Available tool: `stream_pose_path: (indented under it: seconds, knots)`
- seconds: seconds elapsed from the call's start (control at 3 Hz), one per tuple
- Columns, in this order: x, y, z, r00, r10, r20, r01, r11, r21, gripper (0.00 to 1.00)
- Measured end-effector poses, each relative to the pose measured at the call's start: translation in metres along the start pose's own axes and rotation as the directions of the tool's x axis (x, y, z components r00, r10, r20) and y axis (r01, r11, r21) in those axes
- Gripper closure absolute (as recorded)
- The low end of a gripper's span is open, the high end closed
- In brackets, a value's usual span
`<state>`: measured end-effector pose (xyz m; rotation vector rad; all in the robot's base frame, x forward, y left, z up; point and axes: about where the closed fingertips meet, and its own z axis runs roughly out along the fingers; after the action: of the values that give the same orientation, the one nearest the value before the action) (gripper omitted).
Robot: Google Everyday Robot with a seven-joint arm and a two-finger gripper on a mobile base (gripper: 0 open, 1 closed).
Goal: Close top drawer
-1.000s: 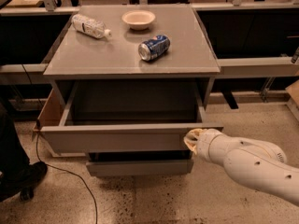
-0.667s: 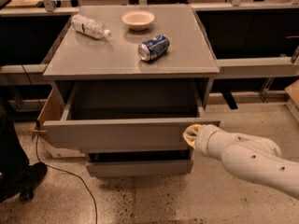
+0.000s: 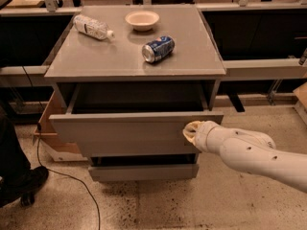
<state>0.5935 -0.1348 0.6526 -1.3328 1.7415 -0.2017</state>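
Looks down on a grey cabinet (image 3: 213, 92) standing on a speckled floor (image 3: 158, 205). Finds the top drawer (image 3: 124, 133) pulled well out from under the bench (image 3: 120, 59), its dark inside open to view and its plain flat front facing the camera. Meets the gripper (image 3: 191, 132) at the right end of that front, touching the grey panel just below its upper edge. Shows the pale yellow fingers (image 3: 192, 127) closed together into one lump, with nothing held between them. Follows the white arm (image 3: 249, 152) from there to the lower right edge of the view. Carries three things on the bench: a clear plastic bottle (image 3: 93, 27) lying on its side at the back left, a small pale bowl (image 3: 142, 19) upright at the back middle, and a blue can (image 3: 158, 49) lying on its side nearer the front, all well apart. Leaves a lower drawer (image 3: 144, 172) also sticking out slightly beneath, set further back than the top one. Has a black cable (image 3: 72, 181) trailing over the floor at the left, near a dark shoe (image 3: 21, 186).
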Motion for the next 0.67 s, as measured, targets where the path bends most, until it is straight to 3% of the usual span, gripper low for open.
stream_pose_path:
  seconds: [0.67]
  knots:
    - [0.026, -0.022, -0.009, 0.999, -0.006, -0.044, 0.008, 0.9983, 0.058, 1.00]
